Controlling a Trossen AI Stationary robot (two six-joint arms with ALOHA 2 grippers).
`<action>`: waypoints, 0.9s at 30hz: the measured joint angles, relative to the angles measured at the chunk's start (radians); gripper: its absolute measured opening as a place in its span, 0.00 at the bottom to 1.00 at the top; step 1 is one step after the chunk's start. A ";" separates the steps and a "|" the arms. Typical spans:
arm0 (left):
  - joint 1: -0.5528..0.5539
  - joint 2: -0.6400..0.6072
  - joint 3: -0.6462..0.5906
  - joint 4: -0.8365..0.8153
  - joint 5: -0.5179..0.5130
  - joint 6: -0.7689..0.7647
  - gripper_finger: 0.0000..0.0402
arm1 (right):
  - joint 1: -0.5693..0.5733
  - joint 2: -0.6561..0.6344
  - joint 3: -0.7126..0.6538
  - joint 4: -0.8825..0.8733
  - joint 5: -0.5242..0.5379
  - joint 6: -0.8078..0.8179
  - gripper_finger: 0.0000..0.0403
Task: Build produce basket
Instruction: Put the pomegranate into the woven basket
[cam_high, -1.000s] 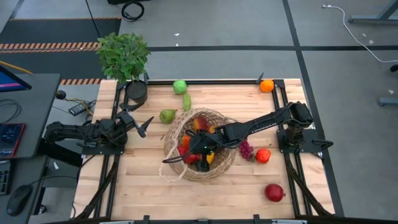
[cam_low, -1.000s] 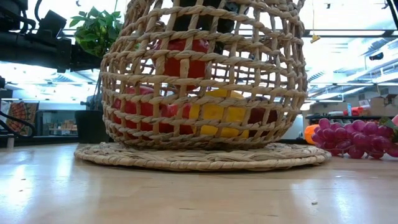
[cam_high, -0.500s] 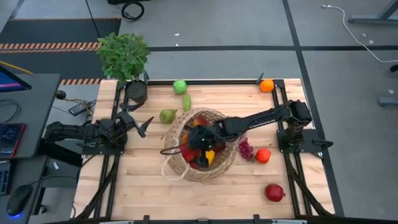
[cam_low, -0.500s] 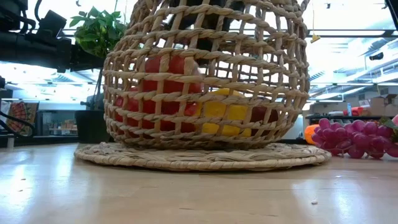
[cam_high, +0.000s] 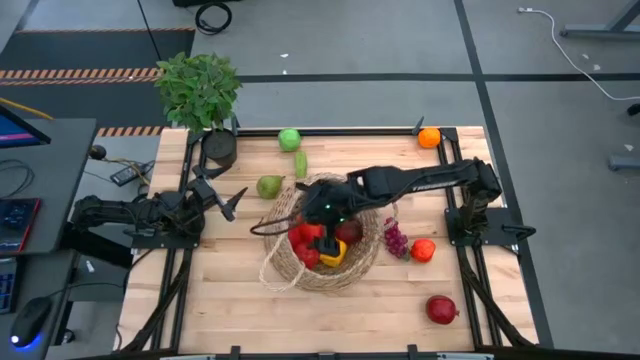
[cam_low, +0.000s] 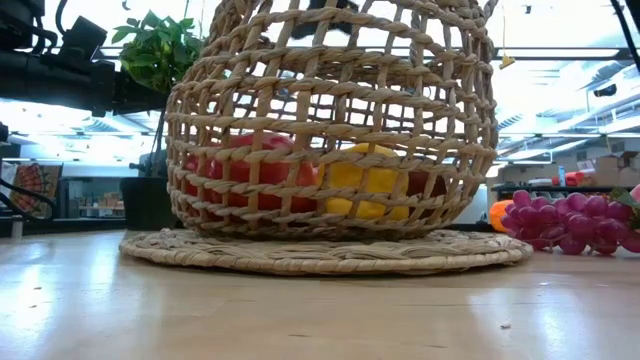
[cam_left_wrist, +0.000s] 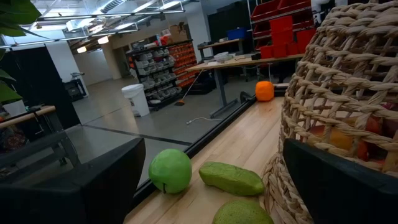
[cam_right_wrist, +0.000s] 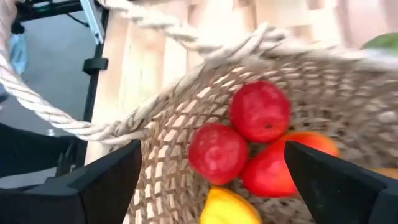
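Note:
The woven basket (cam_high: 322, 240) stands mid-table and fills the low view (cam_low: 330, 120). Red (cam_high: 308, 240), yellow (cam_high: 333, 253) and dark red (cam_high: 349, 232) produce lies in it, also seen in the right wrist view (cam_right_wrist: 258, 112). My right gripper (cam_high: 320, 207) hovers open and empty over the middle of the basket. My left gripper (cam_high: 232, 203) waits open at the table's left (cam_left_wrist: 205, 193), clear of the pear (cam_high: 268, 186). A green apple (cam_high: 289, 139), a green oblong piece (cam_high: 301, 163), an orange (cam_high: 429, 138), grapes (cam_high: 396, 240), a red-orange fruit (cam_high: 423, 250) and a dark red fruit (cam_high: 441, 309) lie on the table.
A potted plant (cam_high: 200, 90) and its dark pot (cam_high: 219, 148) stand at the far left corner. The basket's loop handle (cam_high: 268, 262) lies out toward the near left. Bare wood shows along the near edge (cam_high: 230, 310).
My right gripper has risen and is still over the middle of the basket. The red piece that was high in the basket under it has gone down and now lies among the other produce.

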 joint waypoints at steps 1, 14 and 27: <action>0.000 0.000 0.000 0.000 0.000 0.000 0.97 | 0.000 -0.002 0.024 -0.027 0.020 -0.004 0.98; 0.000 0.000 0.000 0.001 0.000 -0.001 0.97 | 0.014 -0.242 0.037 -0.184 0.313 -0.027 0.93; 0.000 0.000 0.000 0.001 0.000 0.000 0.97 | 0.005 -0.581 -0.213 -0.396 0.628 0.375 0.89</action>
